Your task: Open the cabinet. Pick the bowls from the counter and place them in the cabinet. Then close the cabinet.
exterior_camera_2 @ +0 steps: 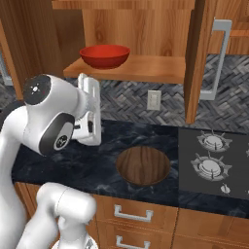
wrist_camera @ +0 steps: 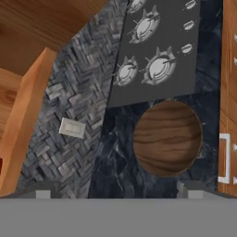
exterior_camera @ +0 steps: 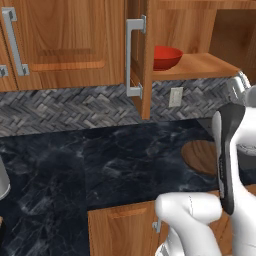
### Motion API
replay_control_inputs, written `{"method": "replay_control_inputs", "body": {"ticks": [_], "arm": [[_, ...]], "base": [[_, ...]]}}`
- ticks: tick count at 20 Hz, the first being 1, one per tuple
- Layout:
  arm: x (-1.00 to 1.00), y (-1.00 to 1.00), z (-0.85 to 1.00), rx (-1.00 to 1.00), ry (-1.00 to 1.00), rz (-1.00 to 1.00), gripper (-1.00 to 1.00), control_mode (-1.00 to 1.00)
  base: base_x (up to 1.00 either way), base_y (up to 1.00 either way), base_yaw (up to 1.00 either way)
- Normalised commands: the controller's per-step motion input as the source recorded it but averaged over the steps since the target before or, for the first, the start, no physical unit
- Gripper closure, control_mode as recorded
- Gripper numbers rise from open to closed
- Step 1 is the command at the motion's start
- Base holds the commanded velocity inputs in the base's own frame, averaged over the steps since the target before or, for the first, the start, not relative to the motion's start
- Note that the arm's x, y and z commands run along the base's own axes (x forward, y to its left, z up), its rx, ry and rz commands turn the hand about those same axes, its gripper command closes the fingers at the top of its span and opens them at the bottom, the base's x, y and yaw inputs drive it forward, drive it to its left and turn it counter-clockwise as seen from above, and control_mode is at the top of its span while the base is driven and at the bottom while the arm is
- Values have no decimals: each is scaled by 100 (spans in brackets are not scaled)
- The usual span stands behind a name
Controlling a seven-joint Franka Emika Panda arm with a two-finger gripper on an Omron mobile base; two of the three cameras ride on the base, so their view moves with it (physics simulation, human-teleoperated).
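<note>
The red bowl (exterior_camera_2: 104, 56) is seen standing upright on the lower shelf (exterior_camera_2: 146, 69) of the cabinet (exterior_camera_2: 141, 24), towards the shelf's left end in the right base view. The cabinet is open: one door (exterior_camera: 145, 60) is swung out edge-on, with its grey bar handle (exterior_camera: 131, 57) facing the room, and the other door (exterior_camera_2: 194, 63) is likewise turned outward with its handle (exterior_camera_2: 216, 61) beside it. The brown wooden bowl (exterior_camera_2: 143, 165) is found resting upright on the black marble desk (exterior_camera_2: 87, 160), below the open cabinet and just left of the grey stovetop (exterior_camera_2: 214, 160); it is well apart from the red bowl. In the hand view the wooden bowl (wrist_camera: 167, 138) is seen from above, between the two dark fingertips (wrist_camera: 44, 190) at the lower edge, with the stovetop burners (wrist_camera: 157, 69) beyond it.

The pincer (wrist_camera: 118, 192) is held apart, with its jaws wide and nothing between them; it is raised above the desk and touches neither bowl. In the right base view the hand (exterior_camera_2: 90, 109) is seen hanging left of the wooden bowl, in front of the herringbone tile wall (exterior_camera_2: 126, 102).

A white wall socket (exterior_camera_2: 154, 100) is set in the tiles under the shelf. A closed wood door with a single grey handle (exterior_camera: 15, 42) is seen to the left in the left base view. Wooden drawer fronts (exterior_camera_2: 131, 214) with grey handles are fitted under the desk edge.
</note>
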Motion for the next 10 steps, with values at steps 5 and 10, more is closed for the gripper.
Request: {"method": "replay_control_inputs", "body": {"ticks": [5,10], "arm": [[-59,-30,-59,-6,6,0,-100,-100],[-15,-19,-25,0,9,0,-100,-100]], "base": [[0,0,0],[0,0,0]]}}
